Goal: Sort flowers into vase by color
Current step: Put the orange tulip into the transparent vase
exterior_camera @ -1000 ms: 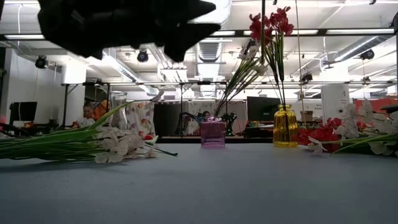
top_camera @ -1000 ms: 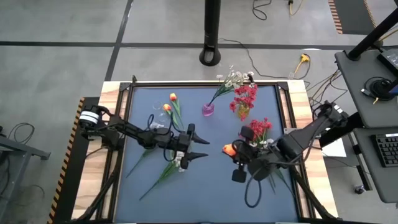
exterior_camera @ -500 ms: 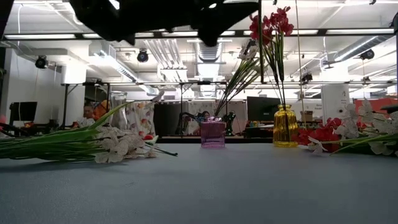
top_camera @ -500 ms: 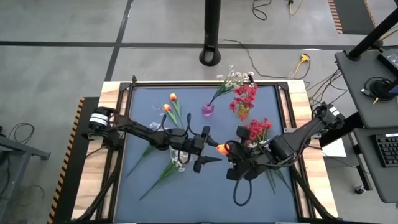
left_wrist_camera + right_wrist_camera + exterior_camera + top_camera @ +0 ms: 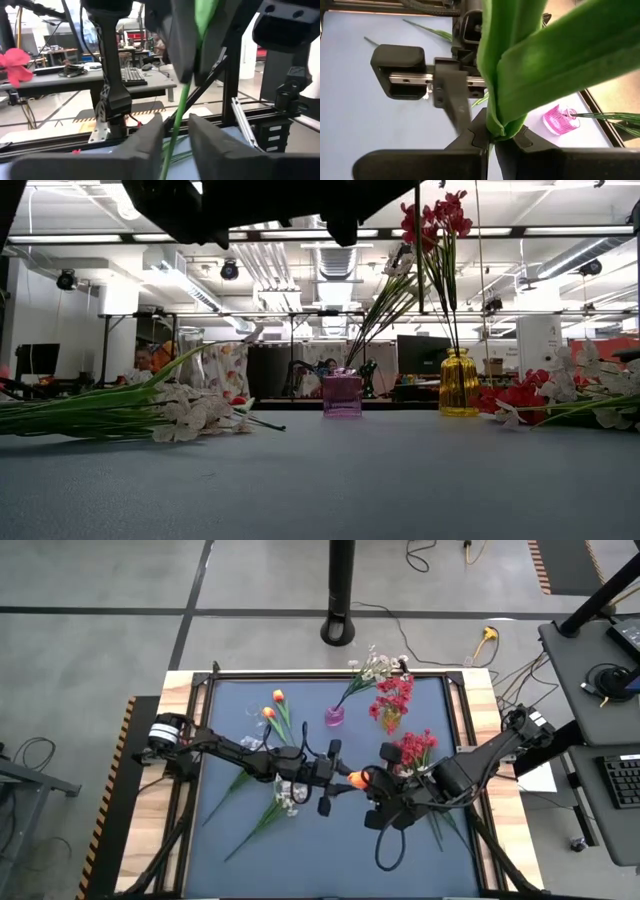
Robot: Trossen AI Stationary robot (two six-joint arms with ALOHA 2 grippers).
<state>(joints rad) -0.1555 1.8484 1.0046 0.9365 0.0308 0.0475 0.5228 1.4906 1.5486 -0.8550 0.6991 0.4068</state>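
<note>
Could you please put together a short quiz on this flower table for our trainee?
1. True or false: the pink vase holds the red flowers.
2. What does the right hand hold? A) a white flower, B) the orange tulip, C) a vase.
3. What colour is the vase with the red flowers in it?

Key
1. False: the pink vase holds white flowers.
2. B: its fingers are shut on the green stem.
3. Yellow: they stand upright in the yellow vase.
</note>
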